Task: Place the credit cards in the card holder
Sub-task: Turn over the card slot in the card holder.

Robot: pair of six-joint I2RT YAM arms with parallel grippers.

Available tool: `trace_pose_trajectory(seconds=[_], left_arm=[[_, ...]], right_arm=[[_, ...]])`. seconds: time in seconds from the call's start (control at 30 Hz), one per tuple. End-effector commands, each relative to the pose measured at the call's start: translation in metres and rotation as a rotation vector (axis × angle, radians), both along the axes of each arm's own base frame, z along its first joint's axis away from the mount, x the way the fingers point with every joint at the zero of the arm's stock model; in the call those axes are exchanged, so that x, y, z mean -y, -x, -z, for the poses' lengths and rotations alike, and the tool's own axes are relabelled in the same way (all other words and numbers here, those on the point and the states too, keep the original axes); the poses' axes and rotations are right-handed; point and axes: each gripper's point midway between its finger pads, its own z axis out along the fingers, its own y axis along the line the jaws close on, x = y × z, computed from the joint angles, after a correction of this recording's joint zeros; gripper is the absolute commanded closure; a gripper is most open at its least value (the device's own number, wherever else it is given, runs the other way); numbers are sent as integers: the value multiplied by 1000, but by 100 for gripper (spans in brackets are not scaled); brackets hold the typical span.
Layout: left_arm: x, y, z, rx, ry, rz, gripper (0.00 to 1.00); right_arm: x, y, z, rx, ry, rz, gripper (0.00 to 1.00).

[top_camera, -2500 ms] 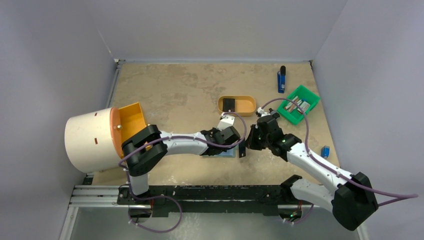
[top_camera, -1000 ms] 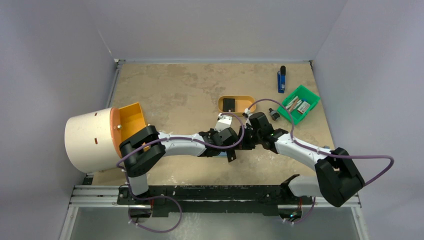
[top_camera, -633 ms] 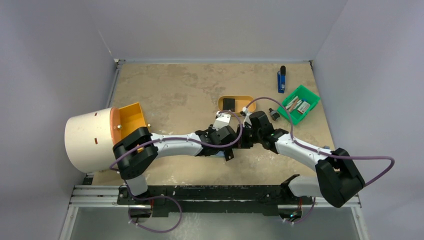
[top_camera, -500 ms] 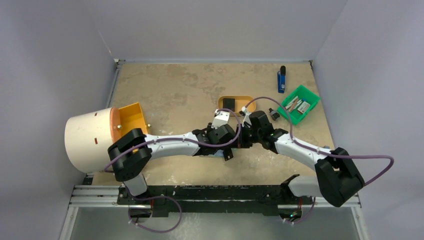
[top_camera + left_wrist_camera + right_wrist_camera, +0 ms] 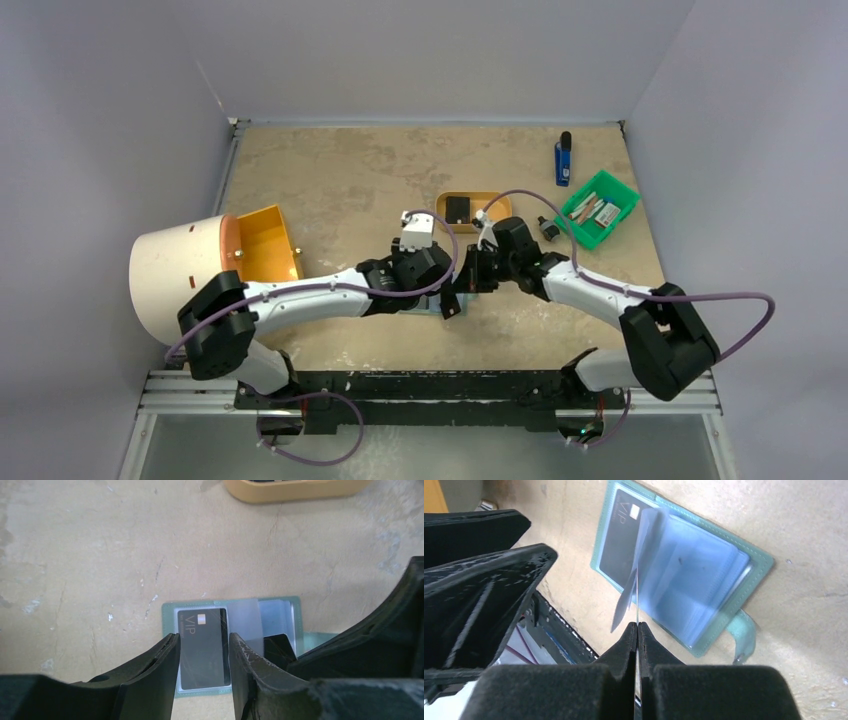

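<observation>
The card holder (image 5: 169, 611) lies open and flat on the table, its green rim (image 5: 760, 559) framing clear sleeves. A black VIP credit card (image 5: 202, 647) sits in the left sleeve. My left gripper (image 5: 202, 637) hovers over that card, open, with nothing between its fingers. My right gripper (image 5: 637, 626) is shut on a second black credit card (image 5: 280, 647). Seen edge-on, that card's far end sits among the raised clear sleeves. From above, both grippers meet over the card holder (image 5: 430, 308), which is mostly hidden.
A tan oval tray (image 5: 490, 212) holding a small black square item (image 5: 457, 208) lies just beyond the grippers. A green bin (image 5: 598, 208) and a blue marker (image 5: 563, 160) are at the back right. A big white and orange cylinder (image 5: 190, 275) stands at the left.
My left gripper has gone from shut to open, and its wrist has drawn back to the left. My right gripper has carried its card left over the card holder.
</observation>
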Motion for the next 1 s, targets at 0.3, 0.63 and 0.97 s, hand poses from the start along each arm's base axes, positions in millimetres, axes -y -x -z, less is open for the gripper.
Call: trace_pose_trajectory(seconds=[0.3, 0.63, 0.97], left_arm=[[-11, -7, -39, 94, 90, -64, 61], [16, -4, -18, 32, 134, 26, 66], [-3, -16, 32, -67, 68, -21, 80]], right_arm=[[-29, -21, -20, 60, -54, -50, 100], [-36, -23, -9, 35, -42, -71, 100], [-20, -23, 0, 29, 46, -4, 100]])
